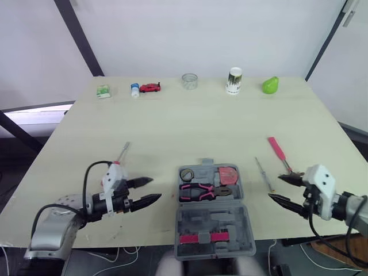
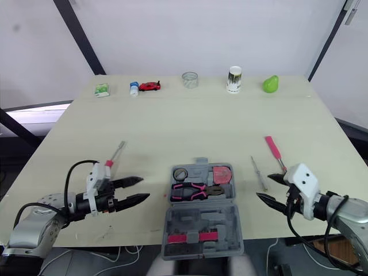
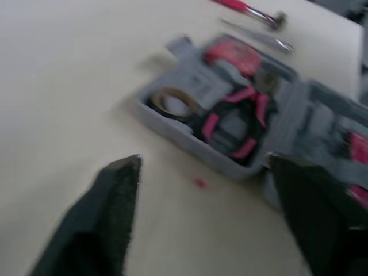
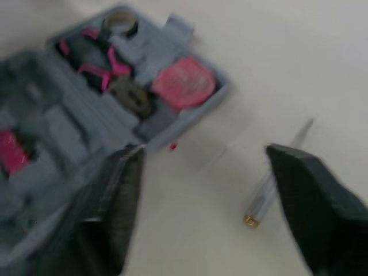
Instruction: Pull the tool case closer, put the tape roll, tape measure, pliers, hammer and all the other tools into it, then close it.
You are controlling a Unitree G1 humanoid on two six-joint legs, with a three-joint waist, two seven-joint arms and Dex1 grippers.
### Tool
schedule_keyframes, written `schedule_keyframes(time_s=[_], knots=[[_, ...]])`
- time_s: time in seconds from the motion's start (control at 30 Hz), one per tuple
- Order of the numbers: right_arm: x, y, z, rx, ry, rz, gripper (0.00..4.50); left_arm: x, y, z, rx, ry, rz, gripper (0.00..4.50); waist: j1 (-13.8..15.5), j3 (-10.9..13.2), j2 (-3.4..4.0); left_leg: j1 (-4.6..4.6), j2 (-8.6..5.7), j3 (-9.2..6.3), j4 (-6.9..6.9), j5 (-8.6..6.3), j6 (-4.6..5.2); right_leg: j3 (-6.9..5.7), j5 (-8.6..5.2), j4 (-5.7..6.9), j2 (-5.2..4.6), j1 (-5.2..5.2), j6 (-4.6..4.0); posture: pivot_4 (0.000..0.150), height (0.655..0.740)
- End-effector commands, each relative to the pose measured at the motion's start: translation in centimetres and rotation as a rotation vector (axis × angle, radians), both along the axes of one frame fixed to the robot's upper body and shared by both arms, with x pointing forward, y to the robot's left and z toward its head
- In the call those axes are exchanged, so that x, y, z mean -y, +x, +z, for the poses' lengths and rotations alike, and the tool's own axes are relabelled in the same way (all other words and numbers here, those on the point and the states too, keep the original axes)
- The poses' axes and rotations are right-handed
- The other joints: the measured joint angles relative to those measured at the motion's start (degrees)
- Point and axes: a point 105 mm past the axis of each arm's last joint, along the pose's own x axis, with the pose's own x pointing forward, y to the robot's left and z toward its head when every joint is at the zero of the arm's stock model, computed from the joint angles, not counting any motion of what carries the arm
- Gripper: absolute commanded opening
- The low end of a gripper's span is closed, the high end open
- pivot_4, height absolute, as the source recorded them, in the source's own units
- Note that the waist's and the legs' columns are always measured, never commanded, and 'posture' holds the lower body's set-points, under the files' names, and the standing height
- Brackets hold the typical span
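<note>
Case: grey plastic tool case [image 1: 236, 221] lies open at near edge of pale wooden table [image 1: 190, 126], centre, btwn the two arms; looks pulled in already, so either arm can reach it
In case: brown tape roll [image 1: 187, 174], red tape measure [image 1: 228, 175] and pink-handled pliers [image 1: 197, 192] sit in moulded slots of far half
Left gripper [image 1: 153, 190]: jaws apart, empty, just left of case, tips aimed at it
Right gripper [image 1: 276, 187]: jaws apart, empty, low, right of case
Loose: red-handled hammer [image 1: 277, 148] and thin silver rod-like tool [image 1: 264, 174] lie near right gripper; slim tool w/ red grip [image 1: 122, 153] lies just beyond left gripper
Read: 3 named tools in, hammer + small tools to go; lid open to take them; right arm prob best placed for hammer
</note>
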Motion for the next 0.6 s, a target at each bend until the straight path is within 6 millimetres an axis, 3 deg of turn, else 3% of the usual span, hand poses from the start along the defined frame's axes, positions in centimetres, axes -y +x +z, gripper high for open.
schedule_keyframes(time_s=[0.03,0.07,0.1,0.13,0.17,0.6], knots=[[-0.7,0.2,-1.2,-0.035,-0.072,0.067,1.41,0.4,-0.3,-0.5,-0.02,0.049,-0.069,1.64,0.09,0.02,0.02,-0.01,0.01,0.0,0.0,0.0,0.0,-0.05,0.0,0.0,0.02,0.0,-0.01,0.15,0.74],[-0.9,0.2,-1.6,-0.048,-0.098,0.093,0.74,0.7,-0.3,-0.6,-0.022,0.062,-0.087,1.07,0.09,0.04,0.03,-0.05,0.01,0.0,0.0,0.0,0.0,-0.08,0.0,0.0,0.02,-0.01,-0.01,0.15,0.74],[-1.1,0.3,-2.0,-0.057,-0.119,0.115,0.55,0.9,-0.4,-0.8,-0.024,0.072,-0.103,0.95,0.11,0.04,0.03,-0.05,0.01,0.01,0.0,0.0,0.0,-0.08,0.0,0.0,0.02,-0.01,-0.01,0.15,0.74],[-1.3,0.4,-2.3,-0.063,-0.133,0.128,0.08,1.1,-0.3,-0.8,-0.025,0.079,-0.113,0.41,0.1,0.05,0.02,-0.06,0.01,0.0,0.01,0.0,0.0,-0.09,0.0,0.0,0.01,-0.01,0.0,0.15,0.74],[-1.6,0.5,-2.7,-0.079,-0.155,0.153,0.0,1.4,-0.3,-0.9,-0.032,0.086,-0.128,0.04,0.13,0.09,0.03,-0.06,0.01,0.0,0.02,0.0,0.0,-0.08,0.0,0.0,0.01,-0.01,0.0,0.15,0.74],[-4.3,2.6,-4.8,-0.126,-0.37,0.31,0.0,2.8,0.2,-2.4,-0.06,0.208,-0.196,0.04,0.13,0.15,0.07,-0.12,0.01,0.01,0.14,0.0,0.0,-0.12,0.02,0.1,0.04,-0.05,0.0,0.15,0.74]])
